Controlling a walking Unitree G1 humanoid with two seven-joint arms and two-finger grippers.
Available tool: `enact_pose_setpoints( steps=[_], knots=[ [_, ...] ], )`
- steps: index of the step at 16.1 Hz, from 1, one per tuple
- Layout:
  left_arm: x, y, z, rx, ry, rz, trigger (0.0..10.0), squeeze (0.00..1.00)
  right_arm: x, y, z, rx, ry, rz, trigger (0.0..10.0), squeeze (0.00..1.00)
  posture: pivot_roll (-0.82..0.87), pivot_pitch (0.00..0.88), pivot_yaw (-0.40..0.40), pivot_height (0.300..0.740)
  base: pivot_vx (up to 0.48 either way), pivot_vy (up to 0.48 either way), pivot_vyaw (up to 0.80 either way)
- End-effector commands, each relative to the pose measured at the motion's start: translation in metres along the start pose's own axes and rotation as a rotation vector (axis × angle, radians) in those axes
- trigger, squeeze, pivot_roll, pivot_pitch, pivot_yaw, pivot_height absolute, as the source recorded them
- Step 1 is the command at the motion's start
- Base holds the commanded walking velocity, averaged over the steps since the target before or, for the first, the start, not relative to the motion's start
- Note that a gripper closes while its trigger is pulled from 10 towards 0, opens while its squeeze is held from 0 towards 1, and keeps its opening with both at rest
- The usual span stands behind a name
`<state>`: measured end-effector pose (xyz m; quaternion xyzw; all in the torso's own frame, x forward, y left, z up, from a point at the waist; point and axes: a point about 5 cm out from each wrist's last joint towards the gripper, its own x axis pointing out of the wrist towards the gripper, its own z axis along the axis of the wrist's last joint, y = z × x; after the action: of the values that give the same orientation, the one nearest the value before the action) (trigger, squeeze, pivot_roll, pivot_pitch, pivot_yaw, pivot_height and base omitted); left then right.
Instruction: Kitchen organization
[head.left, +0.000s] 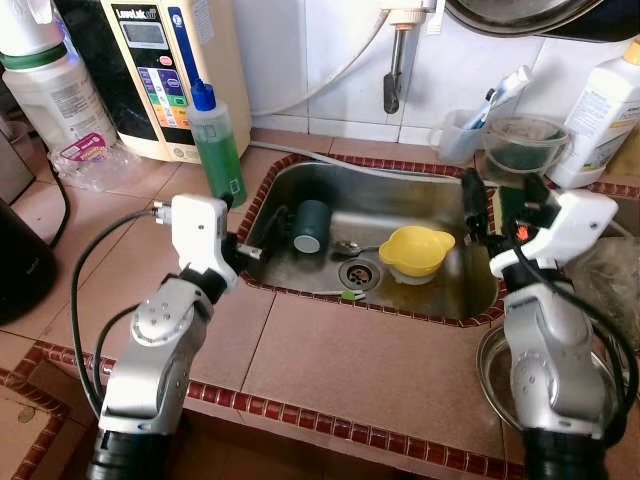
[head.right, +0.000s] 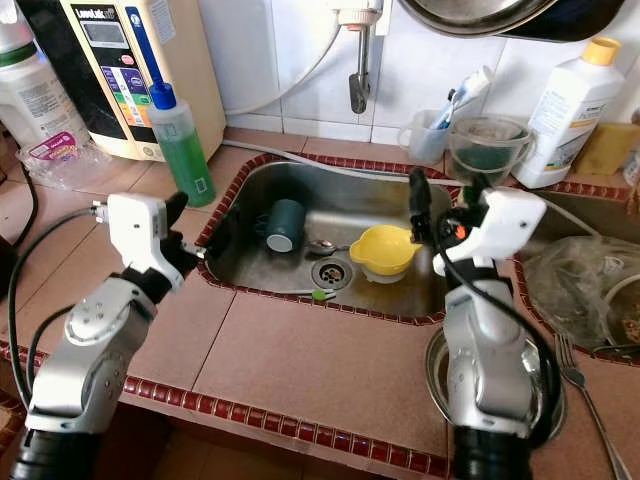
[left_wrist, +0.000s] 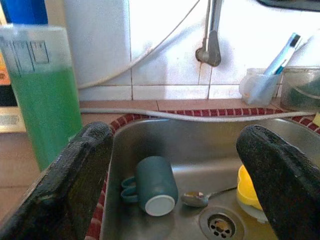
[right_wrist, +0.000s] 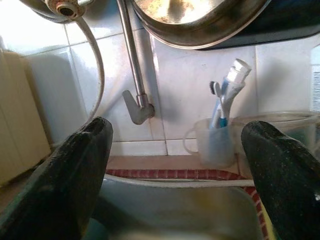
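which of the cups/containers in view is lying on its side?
The dark teal mug in the sink, base toward the drain. The clear toothbrush cup and clear jug on the back ledge stand upright.

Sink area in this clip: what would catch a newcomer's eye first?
The yellow bowl sitting in the steel sink beside the drain stands out most, with a dark teal mug lying on its side at the sink's left end. The left gripper hovers open at the sink's left rim and the right gripper open at its right rim. A bottle of green liquid stands on the tiled counter, left of the sink.
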<state>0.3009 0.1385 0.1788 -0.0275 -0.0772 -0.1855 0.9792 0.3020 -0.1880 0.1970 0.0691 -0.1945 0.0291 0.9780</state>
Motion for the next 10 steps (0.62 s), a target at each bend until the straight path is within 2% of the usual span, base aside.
enact_pose_setpoints(
  steps=[1, 5, 6, 10],
  knots=[
    [-0.003, 0.002, -0.002, 0.01, -0.008, 0.006, 10.0, 0.0, -0.003, 0.007, 0.002, -0.033, -0.018, 0.016, 10.0, 0.0, -0.11, 0.039, 0.065, 0.74, 0.0, 0.0, 0.0],
    [-0.005, 0.002, 0.0, -0.004, -0.036, 0.007, 10.0, 0.0, -0.004, 0.017, -0.002, -0.043, -0.005, 0.045, 10.0, 0.0, -0.11, 0.03, 0.057, 0.74, 0.0, 0.0, 0.0],
    [-0.006, 0.001, 0.002, -0.031, -0.052, -0.005, 10.0, 0.0, -0.003, 0.017, -0.002, -0.053, -0.008, 0.051, 10.0, 0.0, -0.1, 0.024, 0.053, 0.74, 0.0, -0.311, 0.0],
    [-0.008, 0.001, 0.006, -0.046, -0.079, -0.004, 10.0, 0.0, 0.0, 0.019, 0.0, -0.06, -0.02, 0.073, 10.0, 0.0, -0.09, 0.016, 0.042, 0.74, 0.0, -0.413, 0.0]
  ],
)
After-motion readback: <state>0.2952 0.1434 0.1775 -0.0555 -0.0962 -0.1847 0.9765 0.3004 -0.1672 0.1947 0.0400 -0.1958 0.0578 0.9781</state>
